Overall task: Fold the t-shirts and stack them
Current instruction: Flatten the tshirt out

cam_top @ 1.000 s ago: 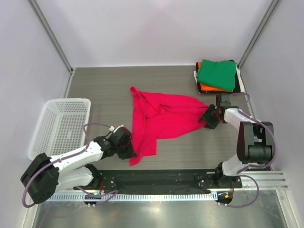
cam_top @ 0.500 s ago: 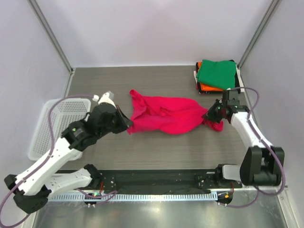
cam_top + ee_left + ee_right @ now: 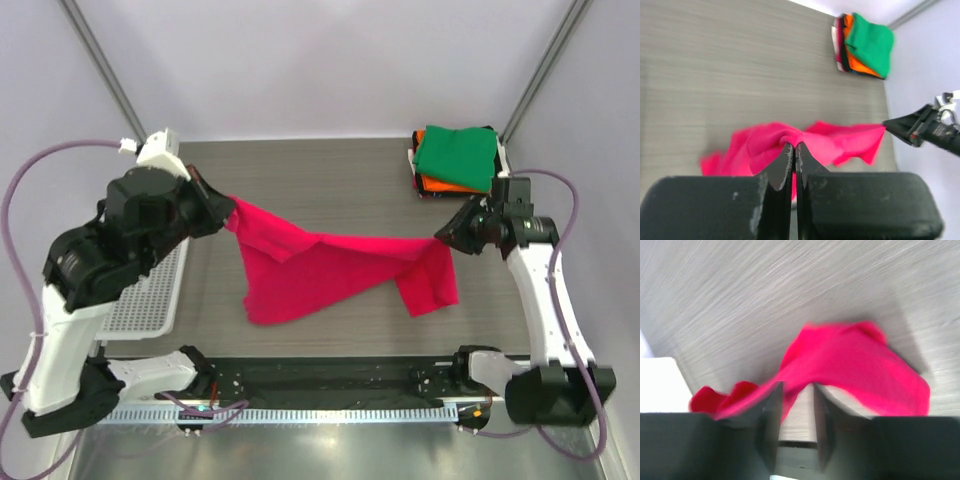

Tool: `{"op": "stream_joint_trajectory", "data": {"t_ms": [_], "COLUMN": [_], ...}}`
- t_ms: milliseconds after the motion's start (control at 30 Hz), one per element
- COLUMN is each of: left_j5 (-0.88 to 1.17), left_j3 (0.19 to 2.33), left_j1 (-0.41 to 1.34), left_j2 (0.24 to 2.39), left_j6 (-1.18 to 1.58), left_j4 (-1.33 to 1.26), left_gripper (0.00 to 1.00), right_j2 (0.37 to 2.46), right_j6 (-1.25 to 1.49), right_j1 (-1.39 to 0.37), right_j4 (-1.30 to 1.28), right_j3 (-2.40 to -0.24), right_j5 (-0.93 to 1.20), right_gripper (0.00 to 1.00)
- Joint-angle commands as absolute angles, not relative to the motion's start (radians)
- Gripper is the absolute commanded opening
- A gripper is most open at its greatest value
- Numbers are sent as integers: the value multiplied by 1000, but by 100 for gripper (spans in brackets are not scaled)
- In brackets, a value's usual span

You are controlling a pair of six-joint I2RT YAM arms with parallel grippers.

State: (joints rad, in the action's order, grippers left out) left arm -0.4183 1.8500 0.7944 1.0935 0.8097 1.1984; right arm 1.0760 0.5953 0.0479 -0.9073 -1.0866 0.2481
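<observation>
The left pincer (image 3: 226, 207), at the upper left of the overhead view, is pinched tight on a bunched edge of the pink-red shirt (image 3: 330, 268). Its wrist view shows both fingers (image 3: 785, 160) pressed together with a fold of cloth at their tips. The right pincer (image 3: 447, 236), at the right middle of the frame, grips the far end of the same shirt, with cloth caught between its narrowly set fingers (image 3: 771, 405). The shirt stretches between the two above the grey worktop (image 3: 330, 175), with loose flaps drooping; whether these touch the worktop cannot be told. In the upper right corner lies a stack of folded shirts (image 3: 428, 170), with a green shirt (image 3: 457, 155) on top and an orange shirt (image 3: 440, 184) beneath. A white mesh basket (image 3: 150, 295) sits at the left, partly hidden by the left arm
</observation>
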Motion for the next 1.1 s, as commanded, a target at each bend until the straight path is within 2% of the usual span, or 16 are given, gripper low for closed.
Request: {"op": "stream_joint_trajectory", "data": {"t_ms": [0, 33, 67, 133, 267, 367, 500, 633, 767, 900, 1067], "left_j5": [-389, -338, -289, -171, -77, -75, -74, -75, -84, -77, -66], "left_j3": [1894, 1878, 1858, 1788, 1651, 1554, 1500, 1453, 1433, 1419, 1384], "left_j1": [651, 596, 544, 425, 361, 353, 338, 321, 304, 282, 276], "left_j2": [1267, 1329, 1356, 1408, 1467, 1462, 1473, 1465, 1434, 1416, 1401], "left_j6": [652, 625, 617, 606, 594, 589, 583, 586, 580, 563, 557], "left_j4": [1194, 1177, 1152, 1097, 1011, 939, 907, 881, 876, 882, 871], "left_gripper": [0, 0, 0, 0, 0, 0, 0, 0, 0, 0, 0], "right_j2": [1335, 1415, 1484, 1561, 1373, 1233, 1109, 1112, 1173, 1221, 1298], "right_j6": [575, 566, 546, 537, 538, 552, 603, 627, 647, 647, 629], "right_j1": [83, 83, 83, 80, 19, -30, -58, -58, -51, -45, -23], "right_j4": [-826, -816, -824, -851, -845, -876, -822, -758, -681, -626, -571], "right_j3": [-1170, -1198, -1234, -1301, -1260, -1160, -915, -792, -735, -703, -693], "right_j5": [268, 262, 268, 299, 122, 78, 57, 60, 87, 66, 54], "right_gripper": [40, 54, 63, 63, 67, 63, 51, 41, 37, 38, 44]}}
